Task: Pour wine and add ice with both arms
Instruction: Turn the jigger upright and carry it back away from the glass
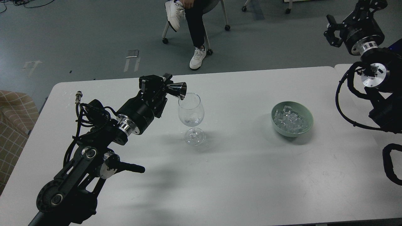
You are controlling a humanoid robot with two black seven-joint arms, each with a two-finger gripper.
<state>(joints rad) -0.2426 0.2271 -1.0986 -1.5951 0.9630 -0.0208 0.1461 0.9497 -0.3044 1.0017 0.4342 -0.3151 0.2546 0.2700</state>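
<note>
A clear wine glass (191, 117) stands upright near the middle of the white table (238, 175), with a little clear liquid in its bowl. My left gripper (161, 86) is shut on a silver metal jigger (177, 89), tipped on its side with its mouth at the glass's rim. A pale green bowl (306, 125) to the right holds several clear ice cubes (289, 119). My right gripper (333, 29) is raised high beyond the table's far right corner, away from the bowl; its fingers look spread and hold nothing.
A seated person's legs and white shoes (198, 58) and a wheeled chair are on the grey floor beyond the table. A checked seat (12, 125) stands at the left edge. My right arm's cables (345, 103) hang over the table's right end.
</note>
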